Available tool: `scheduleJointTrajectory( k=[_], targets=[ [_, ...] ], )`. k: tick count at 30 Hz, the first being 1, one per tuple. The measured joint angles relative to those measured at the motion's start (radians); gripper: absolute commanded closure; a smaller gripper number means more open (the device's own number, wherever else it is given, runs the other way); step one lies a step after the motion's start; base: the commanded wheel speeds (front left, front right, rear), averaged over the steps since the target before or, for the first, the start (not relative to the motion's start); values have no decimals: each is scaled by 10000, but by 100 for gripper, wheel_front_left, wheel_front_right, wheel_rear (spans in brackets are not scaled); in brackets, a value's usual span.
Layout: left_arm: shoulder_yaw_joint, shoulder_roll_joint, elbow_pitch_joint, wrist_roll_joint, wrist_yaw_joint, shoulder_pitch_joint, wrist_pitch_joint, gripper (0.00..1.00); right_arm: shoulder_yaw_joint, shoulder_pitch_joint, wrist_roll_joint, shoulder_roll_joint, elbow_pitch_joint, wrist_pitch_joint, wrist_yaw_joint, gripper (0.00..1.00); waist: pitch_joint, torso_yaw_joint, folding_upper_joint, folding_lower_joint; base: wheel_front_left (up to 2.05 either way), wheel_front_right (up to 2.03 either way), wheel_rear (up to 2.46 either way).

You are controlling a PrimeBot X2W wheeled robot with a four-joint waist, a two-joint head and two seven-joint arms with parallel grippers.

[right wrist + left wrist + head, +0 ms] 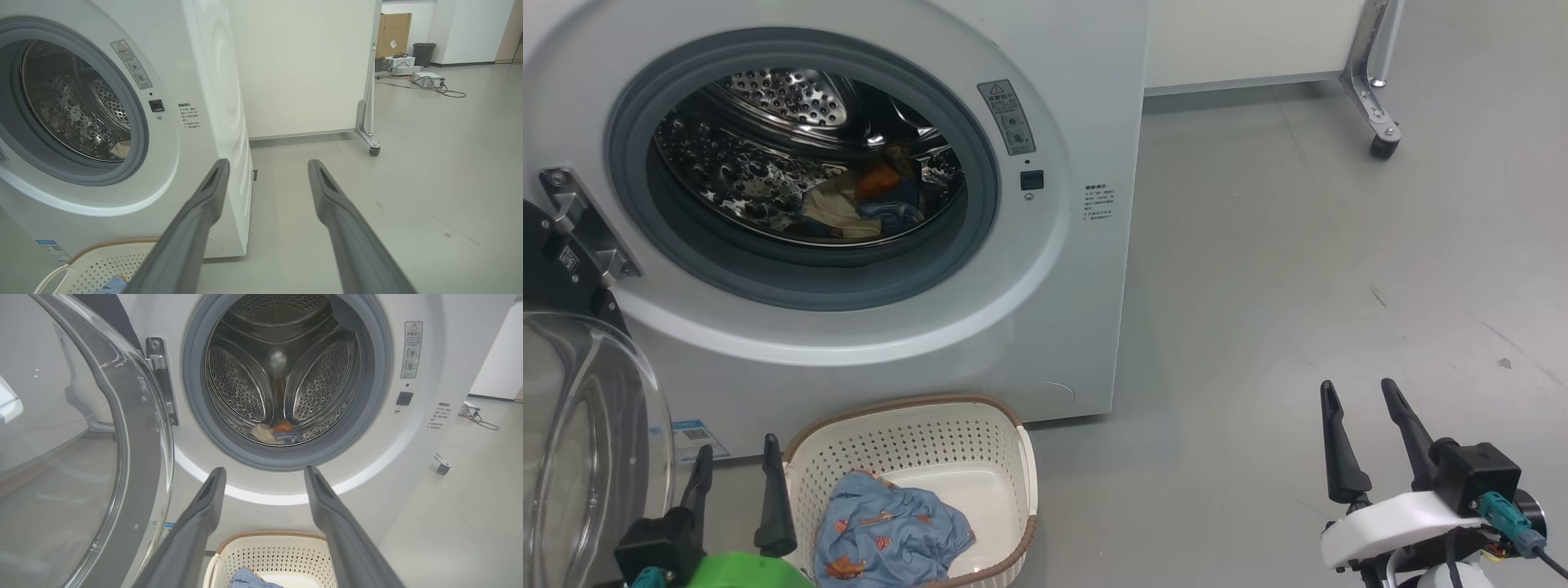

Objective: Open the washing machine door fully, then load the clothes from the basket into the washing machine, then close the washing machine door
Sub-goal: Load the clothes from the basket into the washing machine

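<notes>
**Door wide open, one blue bundle waiting in the basket**

At eight o'clock in the head view, the large round washing machine door (584, 433), black-rimmed with a bulging clear glass bowl, stands swung wide on its metal hinge (580, 229). Just right of it, at seven o'clock, the left claw (737, 449) hangs near the basket's left end. Its two dark fingers are spread as wide as they go, with nothing between them.

At six o'clock, the small cream-white perforated plastic basket (915, 445) with a brown woven-look rim sits on the grey floor (1258, 286) against the machine's front. A crumpled light blue garment (890, 531) with orange-brown prints lies in its near left corner.

At eleven o'clock, the big white front-loading washing machine (1078, 327) shows its perforated steel drum (768, 106). A cream piece and other clothes (866, 204) lie at the bottom of it.

At four o'clock, the right claw (1358, 390) is likewise fully spread and empty, well apart from everything.

The blue garment looks light, limp and likely to trail. A pinch into the raised folds at its middle should lift it whole, with the fingertips kept clear of the perforated wall.
</notes>
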Motion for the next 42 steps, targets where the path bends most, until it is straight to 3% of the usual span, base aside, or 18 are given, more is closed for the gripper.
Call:
scheduleJointTrajectory(
  k=[23,31,42],
  targets=[
    [-880,8,-792,-38,265,615,0,0,171,207,-267,2,690,0,0,0,319,-64,0,0,0,0,0],
    [-1241,17,-59,107,351,453,224,0,326,31,-278,10,512,0,0,0,973,-189,0,0,0,0,0],
    [-1014,113,1081,44,458,-1022,1126,0,506,-886,-278,19,211,0,0,0,2332,-449,0,1,0,0,0]
  ],
)
